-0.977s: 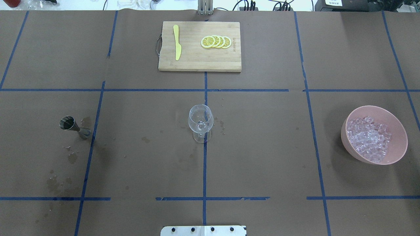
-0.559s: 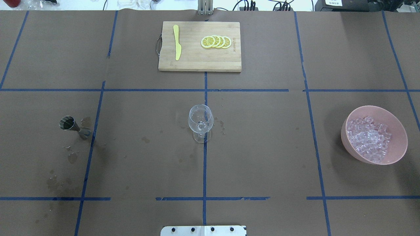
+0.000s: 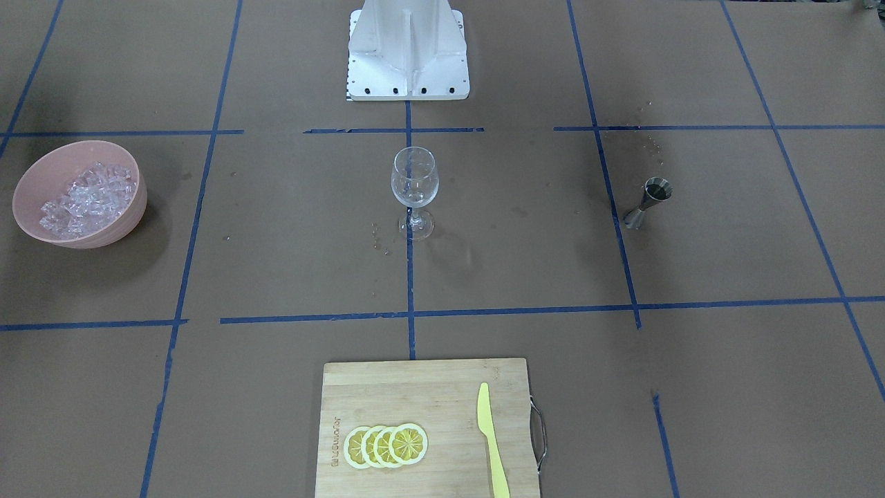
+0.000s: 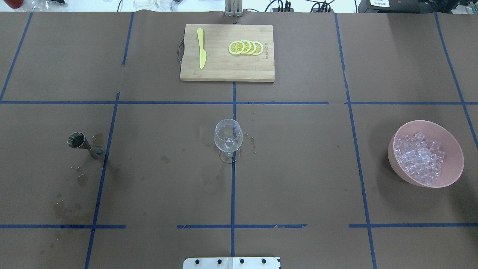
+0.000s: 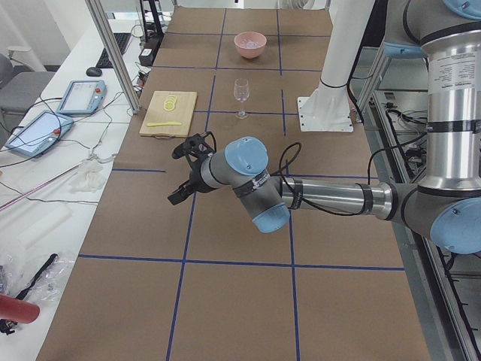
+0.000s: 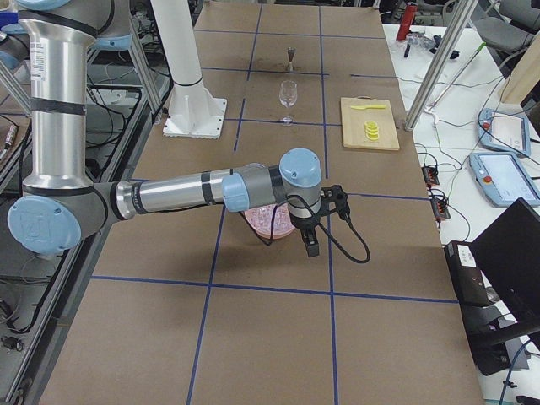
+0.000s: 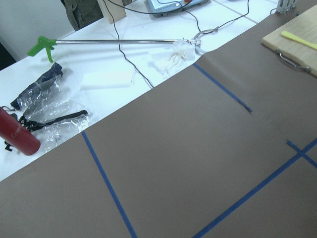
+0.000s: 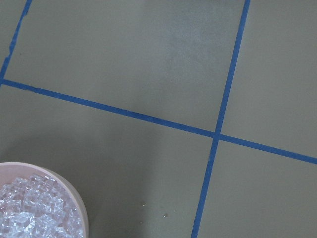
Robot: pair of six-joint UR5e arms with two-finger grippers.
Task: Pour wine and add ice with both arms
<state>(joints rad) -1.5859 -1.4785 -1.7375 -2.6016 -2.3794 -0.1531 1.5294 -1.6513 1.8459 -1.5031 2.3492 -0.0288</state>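
Observation:
An empty wine glass (image 4: 228,140) stands upright at the table's centre; it also shows in the front view (image 3: 414,187). A pink bowl (image 4: 393,155) at the right holds a heap of clear ice (image 4: 420,157). A metal jigger (image 4: 80,142) stands at the left. Neither gripper shows in the overhead or front view. The left gripper (image 5: 179,177) hangs over bare table far to the left. The right gripper (image 6: 327,221) is beside the bowl (image 6: 257,226). Both grippers are open. The right wrist view shows the ice (image 8: 34,208) at its lower left.
A wooden cutting board (image 4: 227,52) at the far middle carries lemon slices (image 4: 246,48) and a yellow knife (image 4: 201,48). Wet stains mark the paper near the jigger. The white pedestal base (image 3: 408,52) is at the robot's edge. Off-table clutter (image 7: 44,114) lies past the far edge.
The glass, jigger, bowl and board have not moved. A shadow at the overhead view's right edge, beside the bowl, has grown a little darker.

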